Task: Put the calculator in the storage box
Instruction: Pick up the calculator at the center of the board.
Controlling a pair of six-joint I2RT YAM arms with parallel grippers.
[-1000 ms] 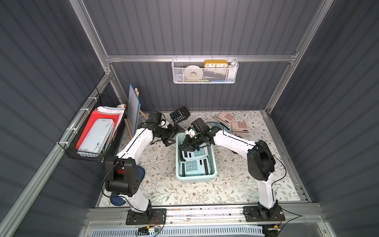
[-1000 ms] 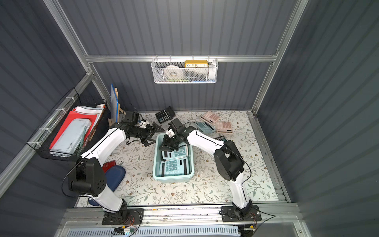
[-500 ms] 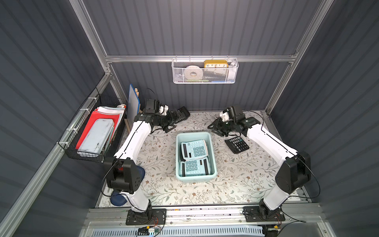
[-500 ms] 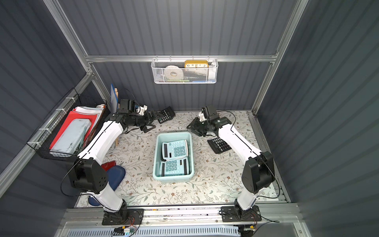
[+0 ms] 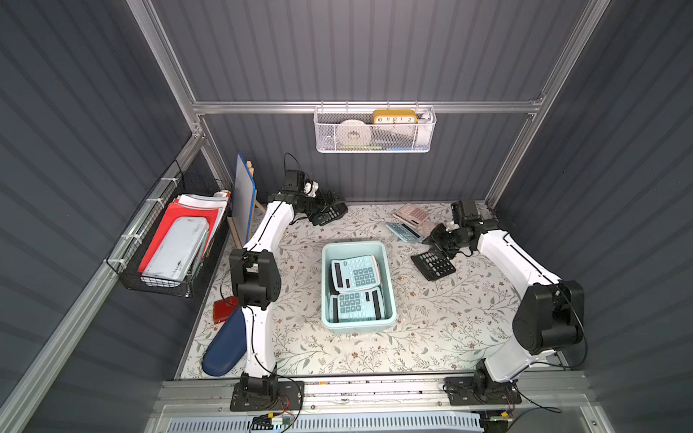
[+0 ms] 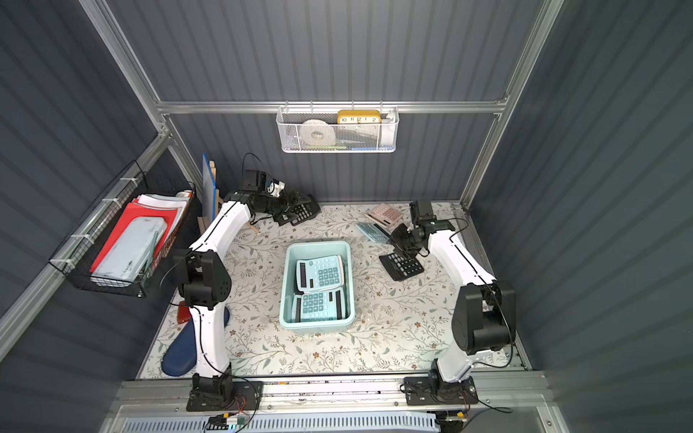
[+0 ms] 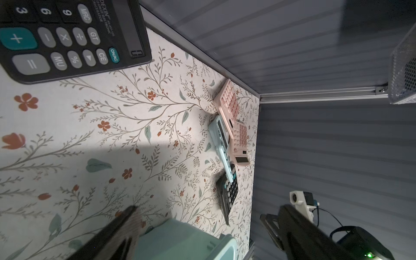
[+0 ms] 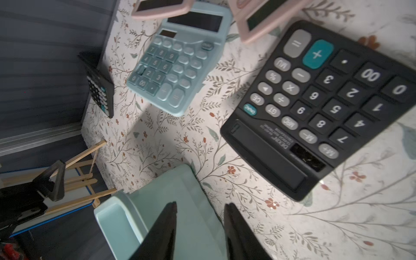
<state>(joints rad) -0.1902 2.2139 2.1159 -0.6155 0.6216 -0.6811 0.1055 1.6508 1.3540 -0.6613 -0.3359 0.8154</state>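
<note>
Both tools are out of the box (image 5: 324, 285) and back among the loose calculators.

A second ago the right tool (image 8: 200, 204) is down inside the box, with the left tool (image 5: 326, 202) just beside its far-left corner. Now both are well apart from it, much as half a second ago. Two boxed calculators (image 5: 355, 271) lie overlapped inside, so that drop looks finished. The right tool, partly spread and pinching nothing, hovers right of the box, just beside the right black calculator (image 5: 433, 265). A mint calculator (image 5: 403, 231) and pink calculators (image 5: 412, 213) lie farther back on the table (image 5: 300, 337). The left tool, spread wide and empty, sits at the far black calculator (image 5: 330, 216) by the far wall. Each tool's next pick is probably the black one nearest it.
</note>
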